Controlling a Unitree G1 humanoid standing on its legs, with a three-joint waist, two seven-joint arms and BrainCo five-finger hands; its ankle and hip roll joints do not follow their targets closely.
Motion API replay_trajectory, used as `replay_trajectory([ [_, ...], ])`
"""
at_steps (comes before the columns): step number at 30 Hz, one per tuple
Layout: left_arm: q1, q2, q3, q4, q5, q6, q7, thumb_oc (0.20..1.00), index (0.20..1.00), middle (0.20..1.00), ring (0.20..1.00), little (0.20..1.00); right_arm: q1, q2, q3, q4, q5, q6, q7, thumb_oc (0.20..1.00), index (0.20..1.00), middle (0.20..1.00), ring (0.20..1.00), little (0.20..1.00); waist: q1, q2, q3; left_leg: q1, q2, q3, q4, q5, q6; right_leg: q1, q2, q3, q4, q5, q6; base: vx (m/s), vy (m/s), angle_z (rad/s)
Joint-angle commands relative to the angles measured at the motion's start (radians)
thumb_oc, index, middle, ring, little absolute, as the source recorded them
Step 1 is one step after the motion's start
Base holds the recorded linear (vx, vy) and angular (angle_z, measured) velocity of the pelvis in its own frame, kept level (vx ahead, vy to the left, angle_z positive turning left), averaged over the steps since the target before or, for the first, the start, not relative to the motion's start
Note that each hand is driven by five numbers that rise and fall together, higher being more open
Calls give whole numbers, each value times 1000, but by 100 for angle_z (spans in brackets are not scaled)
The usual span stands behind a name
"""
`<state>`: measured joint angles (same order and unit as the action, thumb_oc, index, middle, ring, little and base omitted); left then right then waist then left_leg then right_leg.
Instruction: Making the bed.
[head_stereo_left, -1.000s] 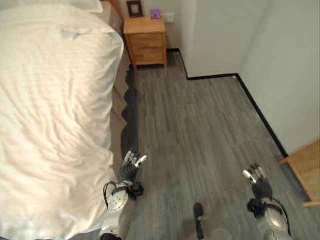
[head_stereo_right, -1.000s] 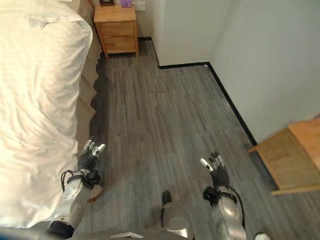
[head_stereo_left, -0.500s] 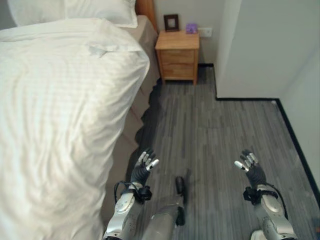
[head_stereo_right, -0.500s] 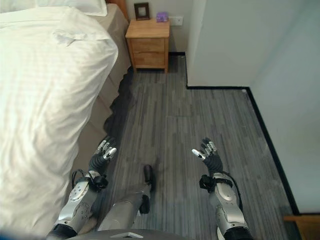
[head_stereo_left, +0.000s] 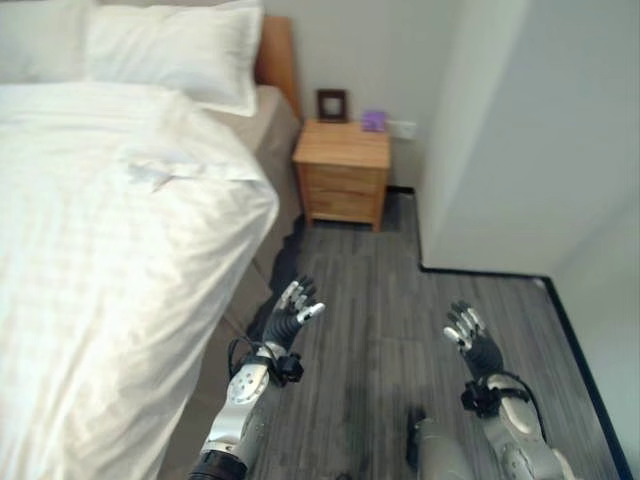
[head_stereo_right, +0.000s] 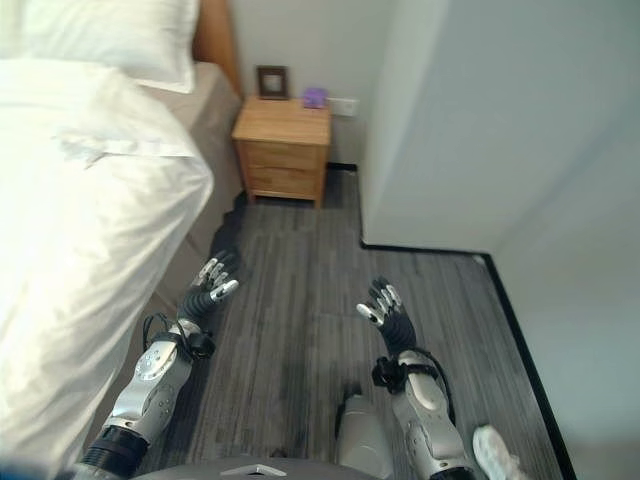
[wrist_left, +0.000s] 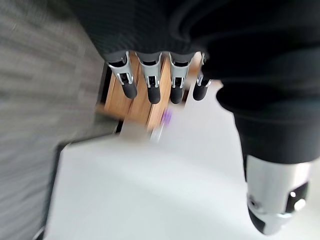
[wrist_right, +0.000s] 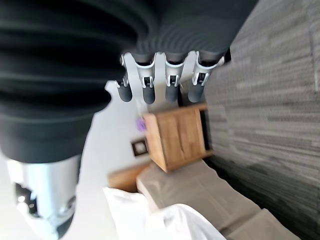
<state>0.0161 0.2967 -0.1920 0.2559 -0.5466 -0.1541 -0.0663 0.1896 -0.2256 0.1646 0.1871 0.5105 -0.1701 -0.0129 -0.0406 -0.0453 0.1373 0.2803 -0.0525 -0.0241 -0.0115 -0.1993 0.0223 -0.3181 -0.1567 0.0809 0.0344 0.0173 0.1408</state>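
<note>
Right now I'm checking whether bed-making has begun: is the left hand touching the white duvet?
Apart. In the left eye view the left hand hangs open over the grey floor, with dark flooring between its fingers and the white duvet.

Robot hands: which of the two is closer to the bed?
The left robot hand. It hangs open just beside the white duvet at the bed's edge; the right robot hand, also open, is out over the grey floor.
</note>
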Motion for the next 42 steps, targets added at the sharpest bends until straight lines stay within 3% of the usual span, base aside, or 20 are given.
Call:
replay_trajectory([
  [1, -22, 6, -26, -59, -20, -63, -21, 1000, 1000, 1000, 1000, 1000, -27, -43, -72, -81, -23, -31, 21, 1000, 1000, 1000, 1000, 1000, -20, -13, -29, -17, 107, -43, -12, 92, -64, 116, -41, 6, 14, 140, 94, 387, -242, 177],
  [4, -22, -4, -32, -47, -43, -55, -32, 1000, 1000, 1000, 1000, 1000, -26, -71, -67, -92, -56, -36, 21, 1000, 1000, 1000, 1000, 1000, -39, -12, -32, -46, 169, -72, 133, 168, -84, 119, -1, 12, 77, 111, 66, 488, -430, 99],
  [5, -14, -12, -32, -59, -80, -38, -49, 1000, 1000, 1000, 1000, 1000, -31, -93, -71, -117, -47, -44, 26, 1000, 1000, 1000, 1000, 1000, -41, -20, -23, -187, 225, -44, 467, 314, -58, 174, 23, -23, 67, 79, 1, 572, -744, 29],
  [6, -8, -15, -34, -66, -108, -28, -53, 1000, 1000, 1000, 1000, 1000, -30, -96, -76, -120, -22, -52, 23, 1000, 1000, 1000, 1000, 1000, -38, -31, -8, -291, 257, 16, 603, 348, -42, 220, 30, -52, 48, 68, -33, 561, -819, 34],
  [11, 4, -12, -13, -72, -136, -16, -53, 1000, 1000, 1000, 1000, 1000, -78, -133, -64, -85, -40, -41, -12, 1000, 1000, 1000, 1000, 1000, 29, -47, 38, -499, 225, 103, 775, 300, -60, 344, 55, -94, -6, 16, -85, 327, -320, -5],
  [14, 36, -9, 0, -73, -155, -17, -82, 1000, 1000, 1000, 1000, 1000, -104, -132, -68, -108, -10, -46, 5, 1000, 1000, 1000, 1000, 1000, 77, -35, 22, -561, 148, 167, 563, 288, -68, 418, 60, -118, -32, -23, -77, 589, -146, -23],
  [15, 58, 19, 1, -82, -137, -25, -110, 1000, 1000, 1000, 1000, 1000, -110, -109, -63, -98, 40, -59, 15, 1000, 1000, 1000, 1000, 1000, 102, -4, 4, -538, 101, 256, 262, 308, -54, 459, 96, -133, -31, -63, -66, 752, -62, 3],
  [16, 63, 26, 19, -91, -150, -22, -122, 1000, 1000, 1000, 1000, 1000, -117, -102, -64, -97, 48, -62, 17, 1000, 1000, 1000, 1000, 1000, 115, 15, -14, -527, 86, 308, 154, 338, -54, 478, 125, -144, -24, -83, -66, 588, -22, 12],
  [18, 75, 30, 48, -92, -141, -34, -99, 1000, 1000, 1000, 1000, 1000, -127, -98, -77, -106, 29, -68, 18, 1000, 1000, 1000, 1000, 1000, 119, 16, -23, -487, 66, 362, 107, 325, -54, 505, 125, -166, -15, -102, -61, 416, -6, 28],
  [19, 114, 13, 114, -133, -245, -6, -173, 1000, 1000, 1000, 1000, 1000, -125, -83, -75, -135, 21, -51, 57, 1000, 1000, 1000, 1000, 1000, 130, 18, -35, -399, 34, 344, 66, 272, 9, 468, 123, -203, 153, -84, -22, 428, 13, 3],
  [20, 114, 13, 114, -133, -245, -6, -173, 1000, 1000, 1000, 1000, 1000, -125, -83, -74, -135, 21, -51, 57, 1000, 1000, 1000, 1000, 1000, 129, 17, -36, -399, 32, 343, 65, 272, 10, 466, 121, -204, 157, -87, -22, 366, 65, -20],
  [22, 118, -11, 190, -163, -274, -46, -135, 1000, 1000, 1000, 1000, 1000, -140, -50, -92, -165, 8, -81, 43, 1000, 1000, 1000, 1000, 1000, 111, 29, -10, -294, 30, 320, 39, 223, 61, 268, 82, -218, 623, 135, 116, 345, 15, -4],
  [25, 108, -18, 248, -147, -276, -73, -108, 1000, 1000, 1000, 1000, 1000, -160, -37, -106, -155, 3, -83, 47, 1000, 1000, 1000, 1000, 1000, 90, 51, 13, -234, 44, 255, 20, 219, 63, 167, 57, -201, 718, 106, 87, 272, -114, 99],
  [26, 99, -17, 288, -158, -274, -90, -85, 1000, 1000, 1000, 1000, 1000, -140, -57, -135, -195, -17, -86, 57, 1000, 1000, 1000, 1000, 1000, 83, 49, 17, -207, 38, 171, 18, 219, 48, 143, 0, -172, 595, 78, 36, 369, -221, 213],
  [29, 101, -19, 292, -162, -292, -87, -92, 1000, 1000, 1000, 1000, 1000, -122, -67, -160, -213, -13, -91, 56, 1000, 1000, 1000, 1000, 1000, 67, 46, 13, -205, 33, 117, 19, 213, 35, 161, 6, -130, 477, 73, 24, 257, -233, 163],
  [31, 62, -2, 288, -96, -264, -158, -46, 1000, 1000, 1000, 1000, 1000, -66, -151, -238, -261, -43, -124, 99, 1000, 1000, 1000, 1000, 1000, 6, 0, 6, -207, 12, -111, 36, 174, 0, 260, 110, 304, 56, 0, 47, 396, -487, 189],
  [37, 44, -49, 252, -79, -272, -136, -66, 1000, 1000, 1000, 1000, 1000, -14, -201, -214, -287, 40, -100, 180, 1000, 1000, 1000, 1000, 1000, 16, -47, 0, -290, 6, -221, 107, 185, -40, 312, 97, 183, -5, 10, 1, 72, -295, 200],
  [39, 13, -66, 216, -49, -288, -119, -60, 1000, 1000, 1000, 1000, 1000, -10, -218, -222, -282, 24, -94, 158, 1000, 1000, 1000, 1000, 1000, -15, -50, 3, -323, 39, -57, 118, 187, -39, 326, 71, 101, -26, 17, -6, -70, -108, 137],
  [40, -8, -63, 182, -31, -272, -113, -44, 1000, 1000, 1000, 1000, 1000, -9, -210, -216, -284, 24, -96, 137, 1000, 1000, 1000, 1000, 1000, -42, -45, 2, -304, 90, 132, 113, 176, -45, 345, 52, 26, -48, 17, -7, -79, -69, 242],
  [42, -7, -71, 155, -19, -277, -105, -44, 1000, 1000, 1000, 1000, 1000, 7, -185, -207, -299, 40, -95, 133, 1000, 1000, 1000, 1000, 1000, -47, -20, -10, -290, 98, 158, 34, 217, -54, 347, 62, -2, -62, 14, -14, -24, 5, 224],
])
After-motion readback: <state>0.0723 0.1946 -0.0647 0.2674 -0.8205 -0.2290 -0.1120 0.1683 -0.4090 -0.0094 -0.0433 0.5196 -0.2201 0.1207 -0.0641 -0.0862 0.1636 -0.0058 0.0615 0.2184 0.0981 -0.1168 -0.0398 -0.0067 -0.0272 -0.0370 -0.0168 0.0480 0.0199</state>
